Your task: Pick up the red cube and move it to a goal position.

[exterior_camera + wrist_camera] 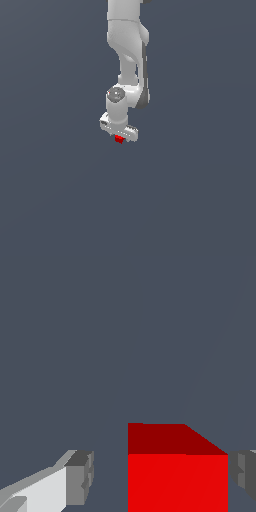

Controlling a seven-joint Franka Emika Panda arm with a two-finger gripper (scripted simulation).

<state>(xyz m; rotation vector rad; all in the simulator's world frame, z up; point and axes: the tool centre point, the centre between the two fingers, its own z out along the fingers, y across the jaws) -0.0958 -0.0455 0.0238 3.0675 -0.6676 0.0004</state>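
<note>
The red cube (119, 139) shows as a small bright red spot just under the white gripper (119, 135) in the exterior view. In the wrist view the red cube (177, 476) stands between the two fingers of the gripper (162, 478). One grey fingertip pad (82, 476) is apart from the cube with a clear gap. The other pad (245, 476) is close to the cube's opposite side; I cannot tell if it touches. The jaws stand open around the cube. The cube's lower part is cut off by the frame edge.
The white arm (127, 45) comes down from the top of the exterior view. A plain dark grey-blue surface (55, 190) fills both views, with nothing else on it.
</note>
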